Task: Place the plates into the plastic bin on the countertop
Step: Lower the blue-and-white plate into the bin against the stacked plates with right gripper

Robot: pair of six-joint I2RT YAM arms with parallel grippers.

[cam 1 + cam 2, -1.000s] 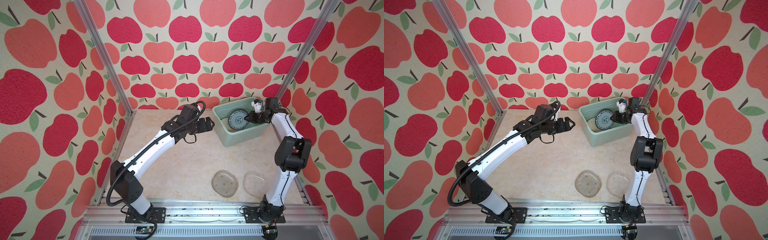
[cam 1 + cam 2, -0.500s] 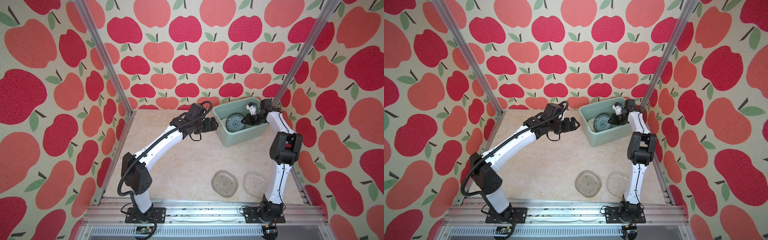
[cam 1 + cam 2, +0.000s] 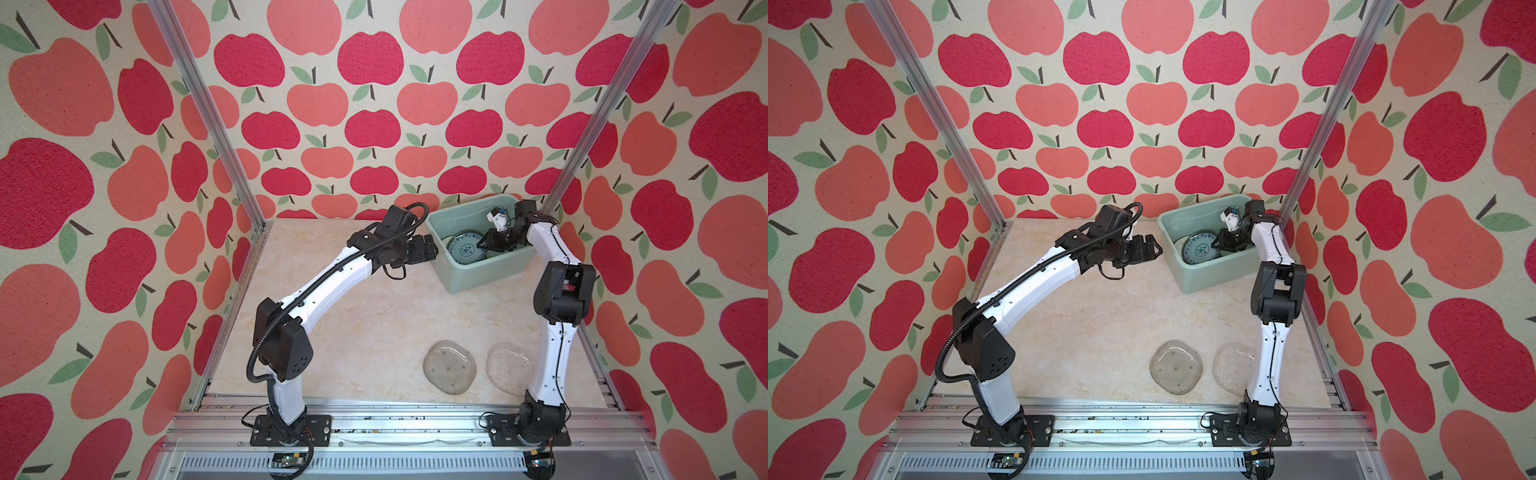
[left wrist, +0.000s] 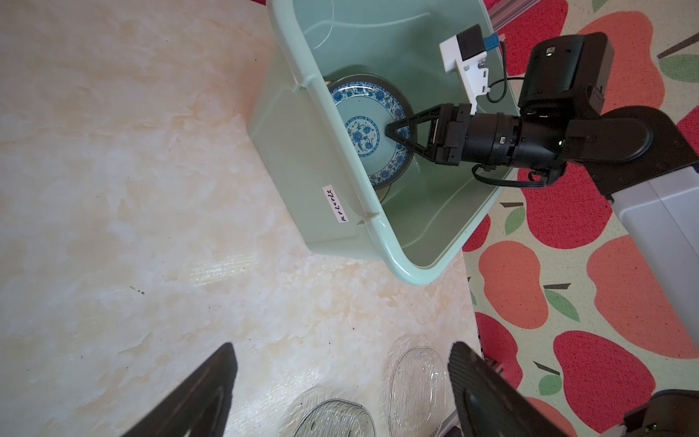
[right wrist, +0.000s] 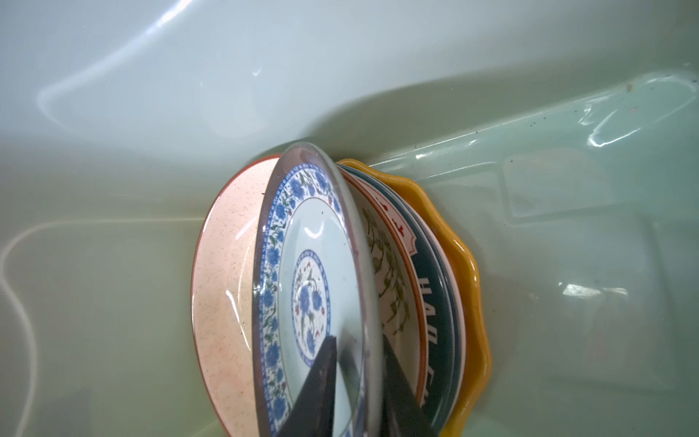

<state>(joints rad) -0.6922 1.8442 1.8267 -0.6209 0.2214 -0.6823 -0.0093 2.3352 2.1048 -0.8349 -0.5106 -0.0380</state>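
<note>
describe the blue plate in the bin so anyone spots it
On the countertop, find the green plastic bin in the far right corner. Leaning inside, the blue floral plate alone has a blue flower border and medallion; neighbours are speckled pink, lettered, yellow scalloped.

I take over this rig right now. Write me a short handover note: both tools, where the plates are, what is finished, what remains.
Left tool: open and empty, above the countertop, beside the plastic bin.
Right tool: down inside the bin, jaws on either side of the rim of the blue patterned plate. I cannot tell whether they grip it.
Done: a stack sits in the bin, including the cream plate, the lettered plate and the yellow scalloped plate. The full count is hidden.
Left: two clear glass plates lie flat at the front of the countertop, not yet binned.
</note>
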